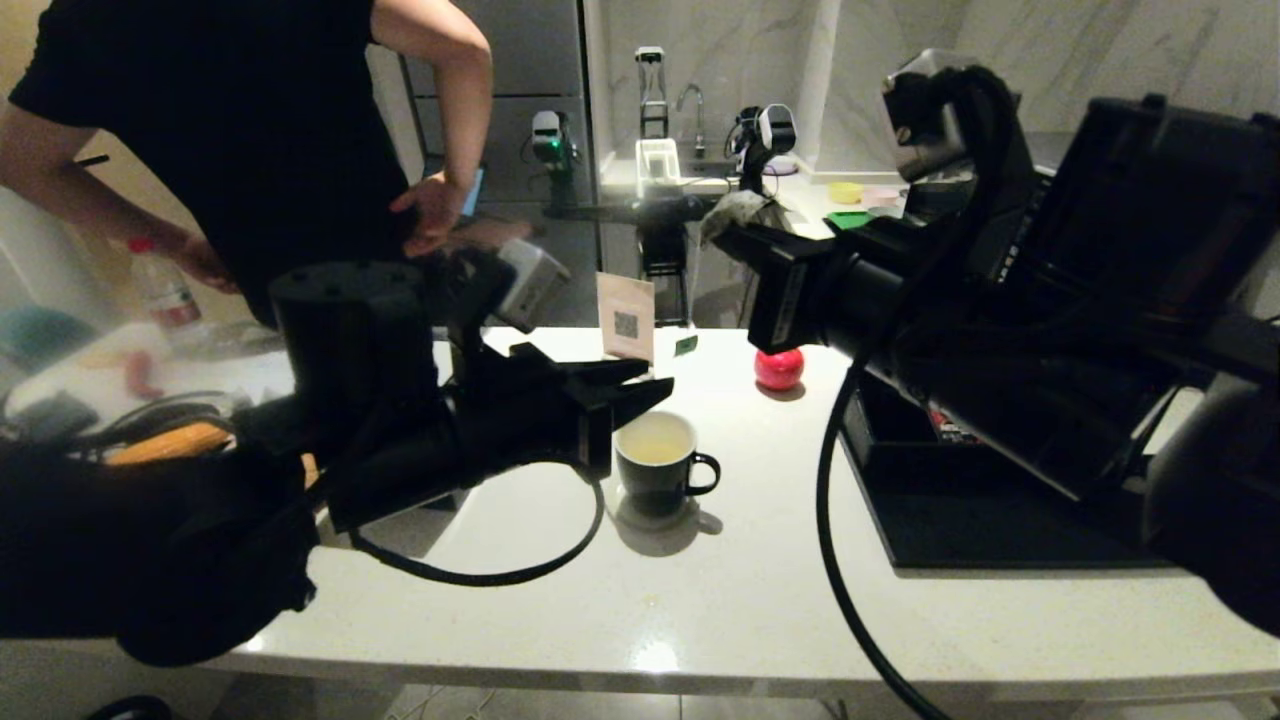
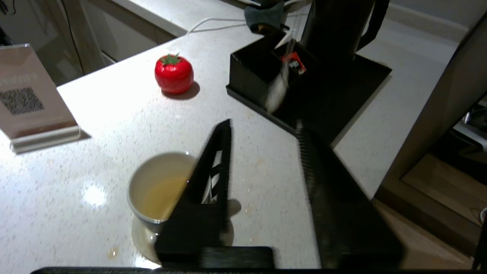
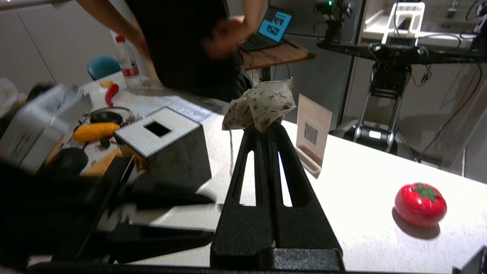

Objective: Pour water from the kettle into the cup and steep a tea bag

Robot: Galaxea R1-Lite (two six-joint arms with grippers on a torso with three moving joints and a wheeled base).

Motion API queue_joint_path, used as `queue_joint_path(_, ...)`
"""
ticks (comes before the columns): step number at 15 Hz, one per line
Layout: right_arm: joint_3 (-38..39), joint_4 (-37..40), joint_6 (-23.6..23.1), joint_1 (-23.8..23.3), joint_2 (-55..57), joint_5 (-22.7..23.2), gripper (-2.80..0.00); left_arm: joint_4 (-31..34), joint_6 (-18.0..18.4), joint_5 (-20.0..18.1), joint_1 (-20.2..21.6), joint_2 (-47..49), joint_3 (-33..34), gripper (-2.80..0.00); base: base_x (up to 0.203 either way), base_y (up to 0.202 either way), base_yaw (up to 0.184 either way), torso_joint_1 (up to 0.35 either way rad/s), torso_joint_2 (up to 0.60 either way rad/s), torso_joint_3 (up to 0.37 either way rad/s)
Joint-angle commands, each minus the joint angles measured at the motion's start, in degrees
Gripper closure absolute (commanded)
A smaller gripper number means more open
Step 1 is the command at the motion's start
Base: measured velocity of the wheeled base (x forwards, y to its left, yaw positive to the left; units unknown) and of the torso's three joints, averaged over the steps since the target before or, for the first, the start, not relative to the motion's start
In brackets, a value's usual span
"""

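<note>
Nearest the robot, the left gripper point(image 1: 640, 390) hung low over the white table point(image 1: 700, 600) just beside the cup point(image 1: 660, 470), its fingers spread apart and holding nothing; in the left wrist view one finger crossed in front of the cup's rim. The cup stood upright on the table with pale yellowish water point(image 2: 163, 196) already in it, so the pouring looked done. Farther right, the kettle point(image 2: 335, 26) was back upright on the black tray point(image 2: 365, 72), next to a black box on that tray with a red printed sachet point(image 2: 293, 62) at its edge. Higher and farther back, the right gripper point(image 3: 271, 125) was raised well above the table, its fingers pressed together on a corner of the tea bag point(image 3: 262, 104), which hung crumpled from the tips. The bag was still well apart from the cup, up and to the right of it in the head view. What seemed left was bringing the bag over the cup and lowering it into the water to steep. Beyond stood a red tomato-shaped object point(image 1: 779, 368), a card stand point(image 1: 626, 316) and a person in black point(image 1: 250, 120)
</note>
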Motion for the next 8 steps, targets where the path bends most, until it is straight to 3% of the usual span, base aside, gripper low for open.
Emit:
queue_joint_path(1,1.82,-0.28,0.12,-0.04,-1.35,-0.09,0.00,-0.42,-0.01,-0.12,-0.98,2.29,-2.41,-2.80,0.000,0.000,0.000,0.000,0.00,0.000)
queue_joint_path(8,2.17,-0.28,1.42,-0.04,-2.23,-0.17,0.00,-4.51,-0.01,0.44,-2.40,4.69,-4.08,-2.80,0.000,0.000,0.000,0.000,0.00,0.000)
